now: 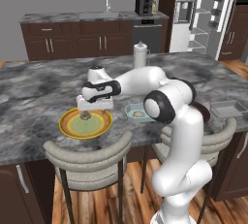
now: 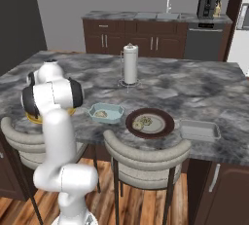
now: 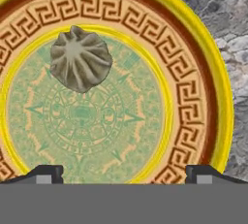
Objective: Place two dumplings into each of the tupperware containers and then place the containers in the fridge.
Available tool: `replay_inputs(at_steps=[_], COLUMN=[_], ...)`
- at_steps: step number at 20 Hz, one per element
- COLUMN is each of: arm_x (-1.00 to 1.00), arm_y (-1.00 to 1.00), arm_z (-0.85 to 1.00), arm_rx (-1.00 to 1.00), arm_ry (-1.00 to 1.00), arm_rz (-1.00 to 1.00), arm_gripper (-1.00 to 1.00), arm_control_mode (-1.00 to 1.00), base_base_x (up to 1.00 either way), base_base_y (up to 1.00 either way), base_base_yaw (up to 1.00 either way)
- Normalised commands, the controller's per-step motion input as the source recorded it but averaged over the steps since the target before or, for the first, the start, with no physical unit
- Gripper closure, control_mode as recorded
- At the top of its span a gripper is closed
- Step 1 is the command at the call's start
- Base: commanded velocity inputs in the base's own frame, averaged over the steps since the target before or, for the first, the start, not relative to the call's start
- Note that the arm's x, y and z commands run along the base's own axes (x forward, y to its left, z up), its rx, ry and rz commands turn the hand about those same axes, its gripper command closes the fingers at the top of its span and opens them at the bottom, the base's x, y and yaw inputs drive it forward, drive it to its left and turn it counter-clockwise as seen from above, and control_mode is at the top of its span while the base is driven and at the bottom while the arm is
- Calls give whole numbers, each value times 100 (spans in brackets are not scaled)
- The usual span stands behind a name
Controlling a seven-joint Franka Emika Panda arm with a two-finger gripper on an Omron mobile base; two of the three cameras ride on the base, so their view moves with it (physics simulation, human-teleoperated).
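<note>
One dumpling [image 3: 81, 58] lies on the yellow plate [image 1: 85, 123] at the left centre of the left base view. In the hand view it sits upper left of the plate's middle. The gripper [image 1: 88, 115] hangs just above it with its tips spread wide, holding nothing. The blue-teal container [image 2: 106, 113] sits mid-frame in the right base view with a dumpling-like lump inside. The brown plate [image 2: 150, 122] is to its right, and the clear container [image 2: 200, 130] lies further right on the bench [image 2: 194, 90]. The fridge [image 1: 206, 14] stands open at the upper right of the left base view.

Because the dumpling is off-centre between the tips, a straight descent could clip it, nudge it across the plate, or miss. No writing is legible anywhere.
</note>
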Motion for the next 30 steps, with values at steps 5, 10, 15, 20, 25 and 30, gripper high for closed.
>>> replay_inputs(at_steps=[5,10,15,20,25,30], arm_x=[29,50,44,22,0,0], arm_y=[39,23,17,3,2,7], arm_z=[-20,-32,-31,-22,-25,-17], arm_rx=[-3,-1,-1,0,-1,-2], arm_ry=[0,0,0,0,4,5], arm_rz=[0,0,0,0,0,0], arm_gripper=[-100,-100,-100,-100,-100,100], arm_control_mode=[-100,-100,-100,-100,-100,-100], base_base_x=[0,0,0,0,0,0], base_base_y=[0,0,0,0,0,0], base_base_yaw=[0,0,0,0,0,0])
